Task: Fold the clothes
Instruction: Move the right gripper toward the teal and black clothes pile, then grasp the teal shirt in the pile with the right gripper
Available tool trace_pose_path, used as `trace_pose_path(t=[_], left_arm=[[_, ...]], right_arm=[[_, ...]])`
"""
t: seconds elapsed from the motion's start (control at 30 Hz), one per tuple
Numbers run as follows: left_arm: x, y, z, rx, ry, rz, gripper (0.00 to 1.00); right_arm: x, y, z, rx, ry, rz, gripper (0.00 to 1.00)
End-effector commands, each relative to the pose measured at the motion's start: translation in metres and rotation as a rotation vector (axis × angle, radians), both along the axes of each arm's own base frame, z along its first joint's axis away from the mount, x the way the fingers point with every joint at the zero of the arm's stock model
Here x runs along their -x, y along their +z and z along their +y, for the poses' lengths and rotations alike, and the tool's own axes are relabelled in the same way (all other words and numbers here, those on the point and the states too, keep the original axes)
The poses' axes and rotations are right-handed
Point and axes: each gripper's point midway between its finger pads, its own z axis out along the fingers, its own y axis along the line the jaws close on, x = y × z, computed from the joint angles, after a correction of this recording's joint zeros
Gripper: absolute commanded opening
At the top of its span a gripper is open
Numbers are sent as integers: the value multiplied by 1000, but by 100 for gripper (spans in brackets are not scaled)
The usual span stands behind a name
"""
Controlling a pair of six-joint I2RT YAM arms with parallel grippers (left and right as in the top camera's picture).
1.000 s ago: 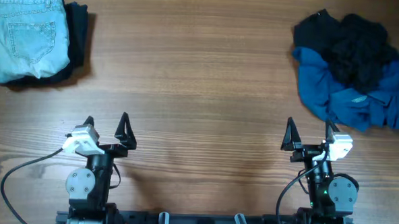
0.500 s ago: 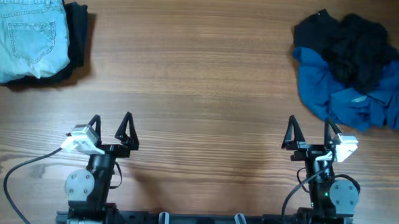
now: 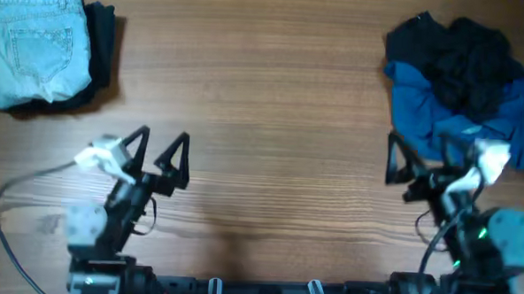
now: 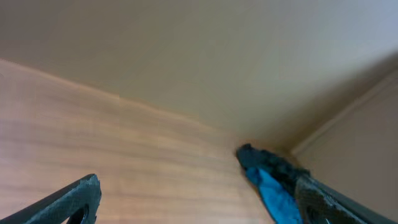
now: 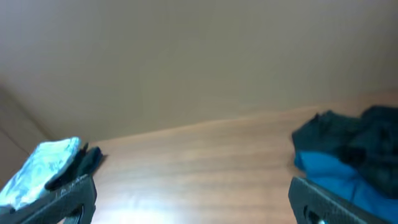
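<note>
Overhead: left gripper (image 3: 163, 144) angled right, fingers spread, empty. Right gripper (image 3: 426, 154) also spread and empty, at the near edge of the crumpled blue-black pile (image 3: 464, 89), far right of the table (image 3: 264, 94). Folded jeans (image 3: 36, 44) far left.
Left wrist: pile ahead-right.
Right wrist: jeans left, pile right.

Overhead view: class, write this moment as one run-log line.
left fingers: open, empty | right fingers: open, empty | pile: crumpled, far right | jeans: folded, far left

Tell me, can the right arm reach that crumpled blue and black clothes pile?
Probably yes: the open right claw sits at the near edge of the crumpled clothes pile, and nothing stands between them on the wooden table.
</note>
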Motion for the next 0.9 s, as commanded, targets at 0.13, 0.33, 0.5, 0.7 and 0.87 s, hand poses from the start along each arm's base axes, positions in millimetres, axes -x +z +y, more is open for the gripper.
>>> trace_pose_path(t=[0.13, 0.33, 0.5, 0.7, 0.87], left_arm=[[-60, 28, -18, 21, -110, 341, 100], [-90, -7, -18, -67, -151, 655, 100], [-87, -51, -23, -60, -199, 838, 100], [-82, -63, -25, -47, -215, 897, 100], [-88, -60, -24, -51, -203, 871, 100]], right_arm=[[-81, 30, -2, 123, 51, 261, 100], [-136, 10, 4, 104, 112, 414, 100], [-150, -19, -11, 81, 35, 512, 100], [-130, -92, -108, -217, -470, 847, 100], [-118, -154, -164, -300, -616, 1020, 100]])
